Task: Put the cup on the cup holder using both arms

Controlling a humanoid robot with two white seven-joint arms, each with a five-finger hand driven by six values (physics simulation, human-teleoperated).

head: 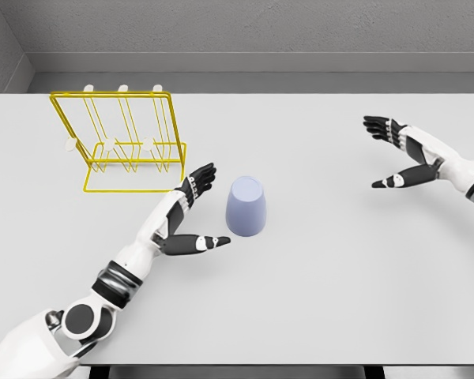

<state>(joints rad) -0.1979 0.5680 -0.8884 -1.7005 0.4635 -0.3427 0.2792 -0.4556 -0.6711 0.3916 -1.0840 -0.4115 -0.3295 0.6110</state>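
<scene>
Left hand: spread wide, holding nothing, thumb low and fingers raised, palm turned toward the cup, just beside it but apart.
Right hand: spread likewise and holding nothing, well apart from everything, far right over the worktop.
Cup: pale lilac, upside down near the worktop's middle, mouth on the surface, right of the cup holder.
Cup holder: yellow wire rack at the rear left, white-tipped pegs rising from it.
Step in hand: closing on the cup's side wall, judged barely begun.
Doing it well: wrap low and square around the taper; keep the thumb opposite the fingers; bring the right hand across to steady before lifting.
Hard to make out: peg count and spacing within the overlapping wires; right forearm cut off at the frame edge; cup's far side hidden.
</scene>
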